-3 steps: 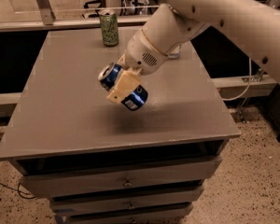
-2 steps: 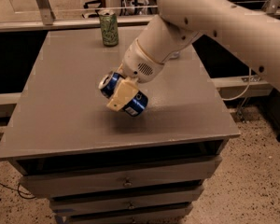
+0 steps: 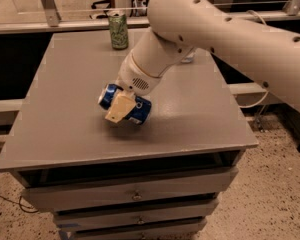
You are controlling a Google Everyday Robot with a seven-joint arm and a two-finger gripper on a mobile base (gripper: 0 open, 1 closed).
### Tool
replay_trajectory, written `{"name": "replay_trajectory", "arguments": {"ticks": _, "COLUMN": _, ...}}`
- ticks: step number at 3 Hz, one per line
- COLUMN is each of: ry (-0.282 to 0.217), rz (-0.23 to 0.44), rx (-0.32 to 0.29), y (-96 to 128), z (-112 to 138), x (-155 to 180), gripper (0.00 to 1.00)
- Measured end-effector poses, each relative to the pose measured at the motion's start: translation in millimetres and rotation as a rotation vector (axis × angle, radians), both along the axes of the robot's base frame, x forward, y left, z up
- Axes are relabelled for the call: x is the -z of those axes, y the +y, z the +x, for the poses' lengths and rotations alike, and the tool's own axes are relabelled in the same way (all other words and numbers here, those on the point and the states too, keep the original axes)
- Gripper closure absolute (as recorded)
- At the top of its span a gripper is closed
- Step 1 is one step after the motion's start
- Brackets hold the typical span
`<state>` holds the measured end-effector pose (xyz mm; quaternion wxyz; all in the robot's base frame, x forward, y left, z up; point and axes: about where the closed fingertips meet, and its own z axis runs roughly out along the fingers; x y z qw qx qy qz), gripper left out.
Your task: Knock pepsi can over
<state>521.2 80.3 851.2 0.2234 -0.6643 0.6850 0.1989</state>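
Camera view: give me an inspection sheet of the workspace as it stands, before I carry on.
Surface: grey table top, sitting on a drawer unit.
Job's things: pepsi can, tipped sideways near the middle, in the pincer.
Clutter: green can, upright at the back edge.
Grippers: pincer, opening around the pepsi can, low over the table.
Cables: pale cable, right of the table.
Surroundings: drawers below, speckled floor.

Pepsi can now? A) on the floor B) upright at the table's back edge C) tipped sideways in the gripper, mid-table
C: the pepsi can is tipped sideways with the gripper opening around it mid-table; only the green can stands upright at the back.
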Motion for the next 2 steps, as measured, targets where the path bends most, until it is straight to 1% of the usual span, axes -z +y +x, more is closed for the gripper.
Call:
{"name": "replay_trajectory", "arguments": {"ticks": 1, "ry": 0.0, "rz": 0.0, "rx": 0.0, "y": 0.0, "z": 0.0, "x": 0.0, "gripper": 0.12}}
{"name": "replay_trajectory", "arguments": {"ticks": 2, "ry": -0.014, "rz": -0.024, "rx": 0.0, "y": 19.1, "z": 4.8, "x": 22.0, "gripper": 0.0}}
